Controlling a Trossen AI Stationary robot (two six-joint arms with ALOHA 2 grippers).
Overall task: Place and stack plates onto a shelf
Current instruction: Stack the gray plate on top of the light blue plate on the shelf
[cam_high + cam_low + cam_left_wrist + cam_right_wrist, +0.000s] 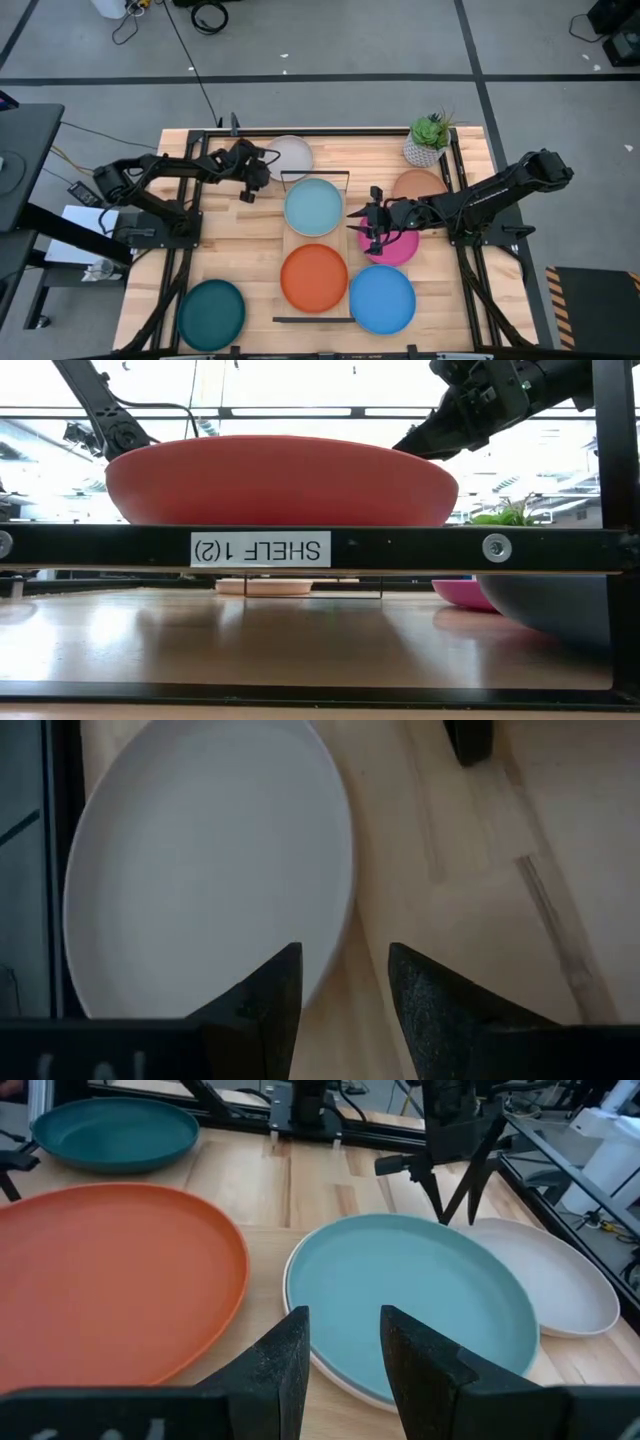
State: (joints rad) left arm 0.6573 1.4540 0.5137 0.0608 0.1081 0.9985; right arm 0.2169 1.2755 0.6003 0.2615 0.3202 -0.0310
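Note:
The shelf [345,232] holds the light teal plate [313,205] at its far end and the orange plate [314,277] at its near end. A pale rim [345,1383] shows under the light teal plate. The cream-white plate [292,152] lies flat on the table beyond the shelf. My left gripper [266,168] hovers open over that plate's near rim [340,935]; the rim runs between the two fingers [285,980]. My right gripper [354,215] is open and empty at the shelf's right side, by the light teal plate [420,1295], above the magenta plate [398,248].
On the table lie the terracotta plate [418,185], blue plate [382,299] and dark teal plate [212,313]. A potted plant [428,138] stands at the far right corner. Black frame rails [460,200] run along the table's sides. Bare wood lies left of the shelf.

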